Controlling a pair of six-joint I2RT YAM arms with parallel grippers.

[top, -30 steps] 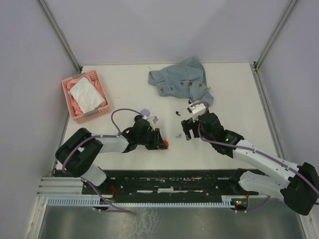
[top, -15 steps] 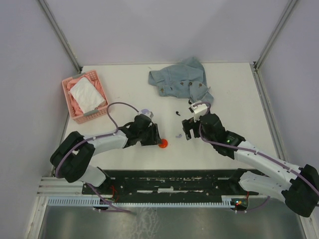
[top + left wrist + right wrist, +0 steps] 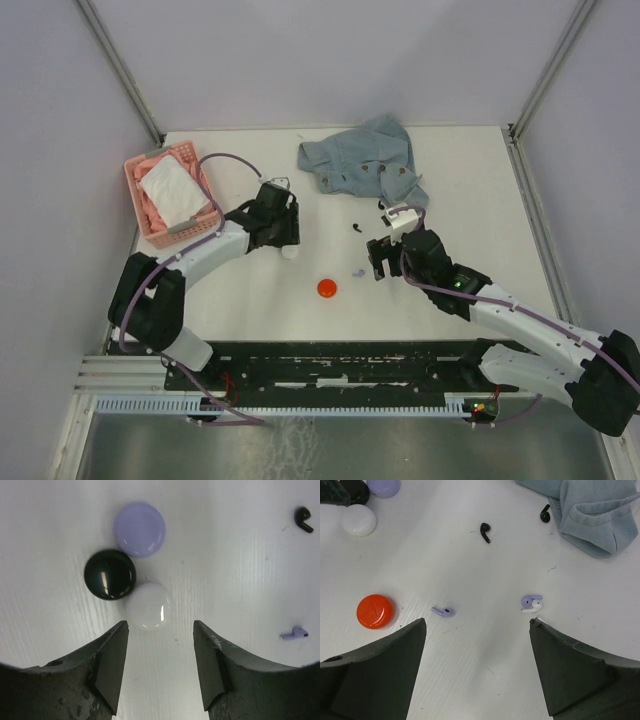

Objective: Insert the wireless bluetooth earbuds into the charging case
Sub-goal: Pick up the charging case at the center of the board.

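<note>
so the left gripper (image 3: 160, 630) has left the red case (image 3: 375, 611) sitting shut and swung over to the white case (image 3: 148, 606), fingers now spread just short of it, holding nothing. right gripper (image 3: 477, 625) hangs wide open over the lilac earbuds (image 3: 443, 611), loose on the table (image 3: 470, 570). guessing red's done? can't see inside, and there are no red buds in view

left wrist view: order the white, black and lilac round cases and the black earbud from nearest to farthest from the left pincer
1. white case: just ahead of the open left pincer, almost centred.
2. black case: ahead, to the left in the picture.
3. lilac case: farther ahead, beyond the other two.
4. black earbud: far off in the upper right corner.
</note>
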